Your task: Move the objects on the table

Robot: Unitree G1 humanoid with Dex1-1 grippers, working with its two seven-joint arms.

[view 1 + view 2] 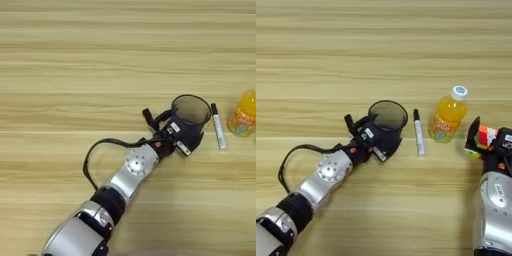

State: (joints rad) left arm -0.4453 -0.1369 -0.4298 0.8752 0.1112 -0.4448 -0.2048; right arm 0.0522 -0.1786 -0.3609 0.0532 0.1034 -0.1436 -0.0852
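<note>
The black wire-mesh pen cup (190, 110) stands upright on the wooden table (75, 75), right of centre. My left gripper (172, 131) reaches in from the lower left and sits against the cup's near side, hiding its lower part. Its jaws are spread wide: one black finger (349, 123) sticks out clear of the cup's left wall, and the other lies low at the cup's right. At the right edge, my right gripper (485, 140) is open at the small multicoloured puzzle cube (487, 137). The slim all-black marker is out of view.
A white pen with a black cap (419, 133) lies just right of the cup. An orange drink bottle (448, 119) with a white cap stands beyond it, close to the left of the cube. A black cable (95, 155) loops beside my left forearm.
</note>
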